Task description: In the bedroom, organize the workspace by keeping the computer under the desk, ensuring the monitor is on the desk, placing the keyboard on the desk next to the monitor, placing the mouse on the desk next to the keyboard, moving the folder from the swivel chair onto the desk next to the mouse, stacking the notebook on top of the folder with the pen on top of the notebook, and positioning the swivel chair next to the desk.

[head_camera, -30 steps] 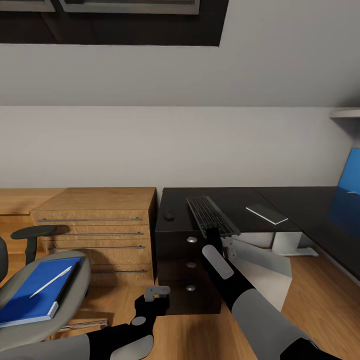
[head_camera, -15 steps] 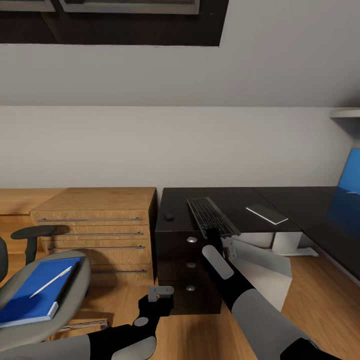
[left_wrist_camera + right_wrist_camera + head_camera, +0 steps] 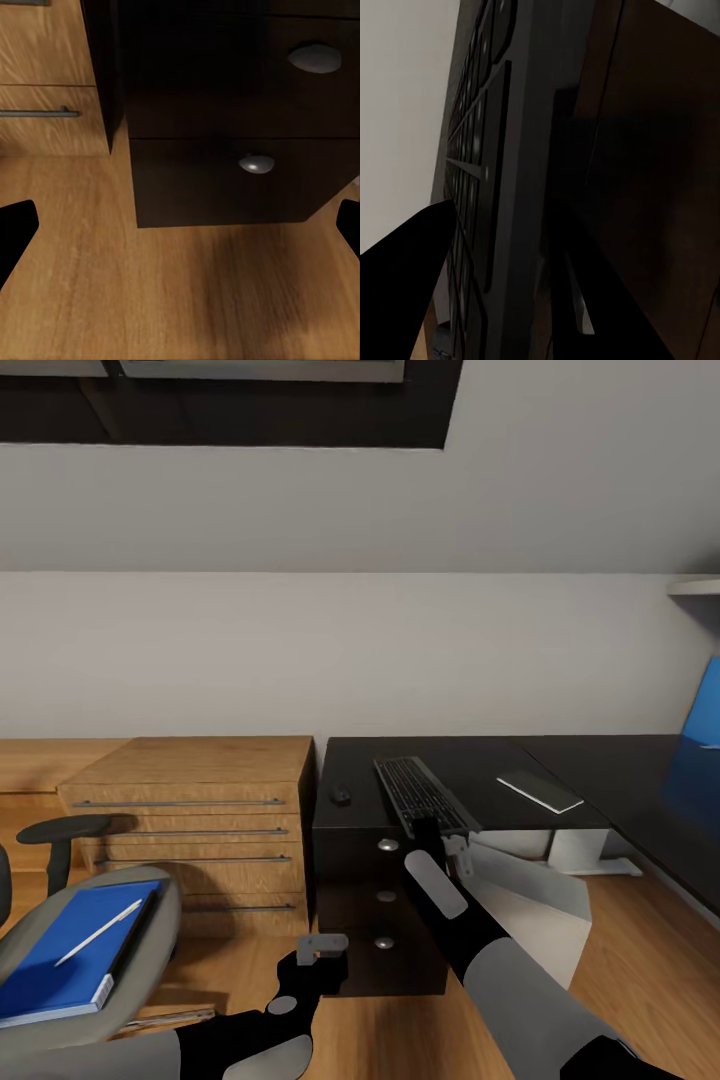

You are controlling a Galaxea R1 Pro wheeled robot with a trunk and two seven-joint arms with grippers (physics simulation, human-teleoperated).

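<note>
The flat dark-keyed keyboard in a silver-grey frame (image 3: 424, 794) lies on the glossy black desk (image 3: 480, 760), its near edge pinched between the right gripper (image 3: 432, 826) fingers, key rows visible from head and wrist, while the left gripper (image 3: 321, 947) gapes empty.

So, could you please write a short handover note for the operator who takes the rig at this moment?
Right end effector: shut on the near edge of the flat dark-keyed keyboard, which lies on the glossy black desk.
Left end effector: open, empty, low before the desk's drawers.
Small dark mouse: on the desk, left of the keyboard.
Bright blue folder, slim white pen on it: on the grey swivel chair. A dark edge beside the folder may be the notebook.
Done: mouse on desk.
Left: release keyboard; move folder, notebook, pen; place chair. Monitor and computer unconfirmed.
</note>
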